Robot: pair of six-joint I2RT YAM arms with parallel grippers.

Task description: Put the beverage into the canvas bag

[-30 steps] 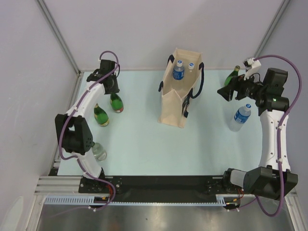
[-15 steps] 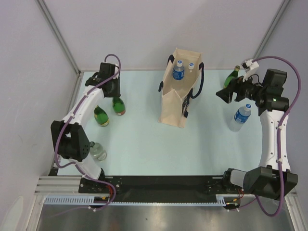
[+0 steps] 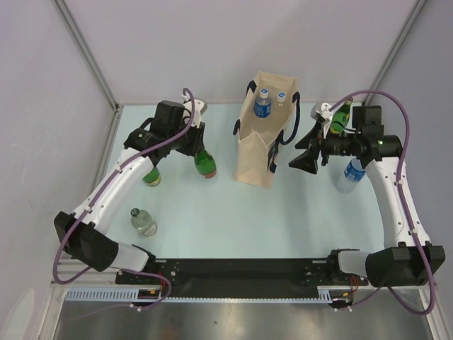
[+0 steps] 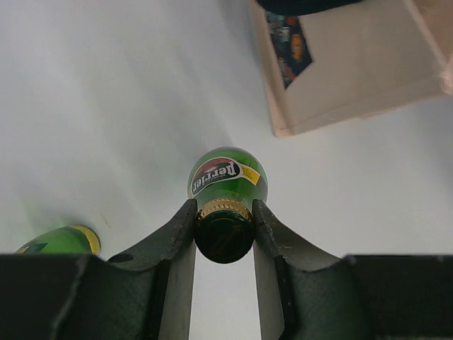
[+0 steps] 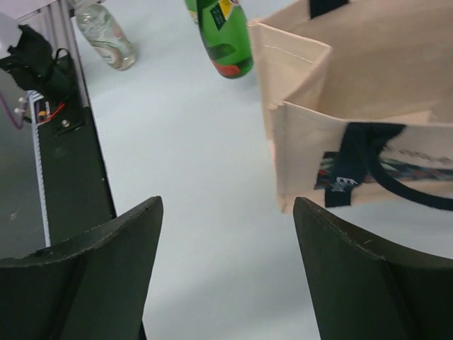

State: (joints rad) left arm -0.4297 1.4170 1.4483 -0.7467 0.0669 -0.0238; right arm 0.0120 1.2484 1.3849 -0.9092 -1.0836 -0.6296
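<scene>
The beige canvas bag [image 3: 256,145] with navy handles stands upright at the table's middle back, with two blue-capped water bottles [image 3: 262,103] inside. My left gripper [image 3: 199,144] is shut on the neck of a green Perrier bottle [image 3: 206,165], just left of the bag. In the left wrist view both fingers press the gold-banded neck [image 4: 224,211], and the bag [image 4: 354,78] lies ahead to the right. My right gripper [image 3: 300,159] is open and empty, right of the bag. In the right wrist view its jaws [image 5: 226,205] stand wide apart facing the bag [image 5: 340,92].
A second green bottle [image 3: 151,176] stands at the left, and a clear bottle [image 3: 144,223] nearer the front left. A blue-capped water bottle [image 3: 352,174] and a green bottle [image 3: 342,110] stand at the right behind my right arm. Side walls bound the table.
My left gripper has carried the green bottle right, from beside the other green bottle to next to the bag. My right gripper has swung left and down toward the bag, still open.
</scene>
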